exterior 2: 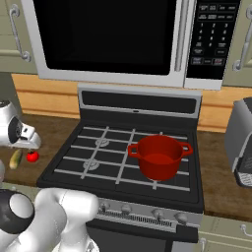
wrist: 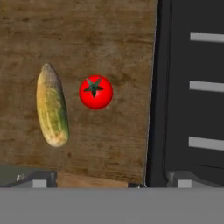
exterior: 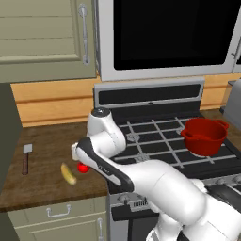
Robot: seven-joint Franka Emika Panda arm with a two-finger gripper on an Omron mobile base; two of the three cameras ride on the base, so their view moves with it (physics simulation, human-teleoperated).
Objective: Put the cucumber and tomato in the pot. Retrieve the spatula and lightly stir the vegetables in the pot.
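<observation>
1. Pincer (wrist: pixel 112 183) above wooden counter (wrist: pixel 87 39), pointing down; fingertips far apart at frame's bottom corners, holding nothing.
2. Tomato (wrist: pixel 96 92) below, slightly left of centre; cucumber (wrist: pixel 52 106) just left of it, not touching.
3. Pot (exterior: pixel 204 135) well off right on stove (exterior: pixel 155 141).
4. Spatula (exterior: pixel 26 157) farther left on counter.
</observation>
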